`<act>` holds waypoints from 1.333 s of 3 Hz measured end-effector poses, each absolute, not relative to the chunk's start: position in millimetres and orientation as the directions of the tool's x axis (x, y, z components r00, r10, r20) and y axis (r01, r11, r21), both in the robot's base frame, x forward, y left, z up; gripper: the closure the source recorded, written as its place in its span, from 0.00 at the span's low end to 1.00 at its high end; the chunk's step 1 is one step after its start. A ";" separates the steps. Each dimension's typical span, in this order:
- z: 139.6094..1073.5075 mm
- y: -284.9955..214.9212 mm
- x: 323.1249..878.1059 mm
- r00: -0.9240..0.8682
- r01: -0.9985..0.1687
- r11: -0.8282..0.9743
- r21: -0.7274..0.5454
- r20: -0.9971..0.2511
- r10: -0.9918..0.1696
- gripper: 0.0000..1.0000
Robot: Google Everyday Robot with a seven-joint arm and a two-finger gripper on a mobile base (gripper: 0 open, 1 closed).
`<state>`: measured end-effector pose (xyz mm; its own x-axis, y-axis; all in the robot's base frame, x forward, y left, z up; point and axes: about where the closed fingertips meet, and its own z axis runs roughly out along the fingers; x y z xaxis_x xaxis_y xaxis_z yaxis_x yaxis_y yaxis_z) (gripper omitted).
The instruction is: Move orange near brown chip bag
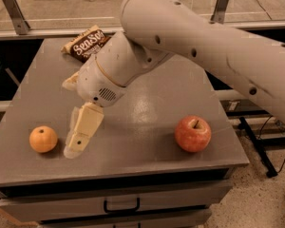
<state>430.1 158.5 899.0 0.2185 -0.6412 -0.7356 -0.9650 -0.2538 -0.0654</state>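
Closest to me, at the bottom of the frame, are two drawer fronts, each with a dark handle (121,205); the lower one is cut off. Above them runs the grey table (147,156).

On the near part of the tabletop I count two fruits. One orange (43,139) sits at lower left, and one red apple (193,133) with a short stem sits at lower right, well apart from it.

Between them, and much nearer the orange, hangs the one gripper (76,144). It is a tan piece angled down and to the left, just beside the orange and not touching it. Its tip is low over the table, but I cannot tell whether it rests on the surface. The gripper is open, and it holds nothing that I can see.

Behind it the single white arm (180,37) fills the middle and runs off the right edge, so its base is out of sight.

At the far edge of the table, upper left, lies one brown chip bag (85,45) with white script. The arm hides its right part, and it is well apart from the orange.

Beyond the table are a rail and two metal posts (12,11), the right one cut off at the top. At lower right a dark floor strut and cables are hard to make out.
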 end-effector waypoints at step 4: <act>873.1 205.3 452.2 0.204 -0.973 -0.204 -0.110 -0.824 -0.529 0.00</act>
<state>452.2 205.3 873.1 0.2045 -0.5289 -0.8237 -0.9727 -0.2045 -0.1102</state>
